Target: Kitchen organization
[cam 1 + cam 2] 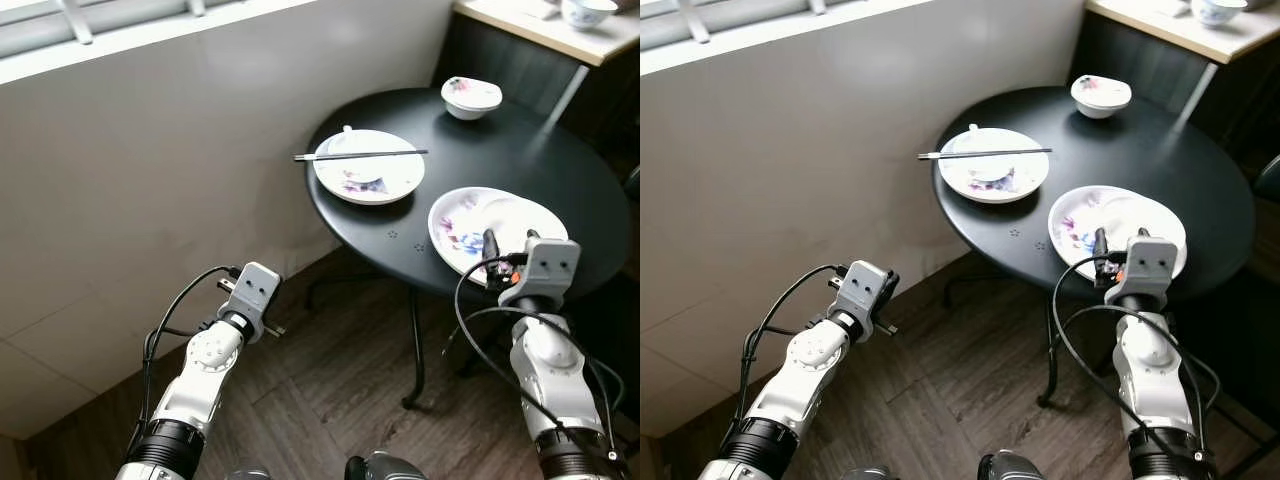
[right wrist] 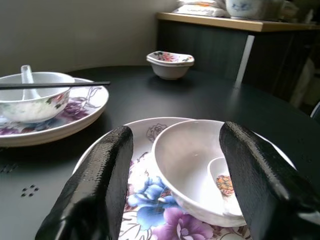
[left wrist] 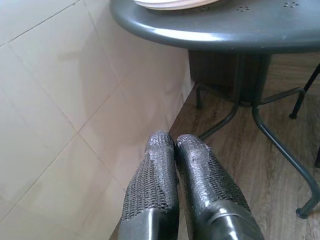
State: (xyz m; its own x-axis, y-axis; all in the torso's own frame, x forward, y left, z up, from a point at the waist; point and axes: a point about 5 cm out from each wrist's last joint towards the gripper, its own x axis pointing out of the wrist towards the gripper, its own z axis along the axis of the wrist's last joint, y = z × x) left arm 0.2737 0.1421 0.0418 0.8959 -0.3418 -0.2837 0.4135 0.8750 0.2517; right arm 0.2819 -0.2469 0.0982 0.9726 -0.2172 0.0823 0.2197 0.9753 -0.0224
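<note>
1. Where the right arm rises at the lower right of the head view, the right gripper (image 1: 508,252) hangs over the near rim of a flowered plate (image 1: 455,232), its two black fingers (image 2: 95,185) spread wide and holding nothing.
2. Between those fingers in the wrist view sits a plain white bowl (image 2: 192,165) on that plate, with a white spoon (image 2: 225,182) lying inside it; blue and purple blossoms are painted on the plate.
3. At lower left, the left gripper (image 3: 174,145) hangs beside the tiled wall (image 3: 60,100), about level with the tabletop, fingers pressed together and empty.
4. Further up the round black table (image 1: 520,150) lies a second flowered plate (image 1: 395,185) carrying a bowl with a spoon; black chopsticks (image 1: 360,155) rest across it.
5. Near the far edge stands a small flowered dish (image 1: 471,97).
6. Beyond, at the upper right corner, a wooden counter (image 1: 560,40) bears more crockery.
</note>
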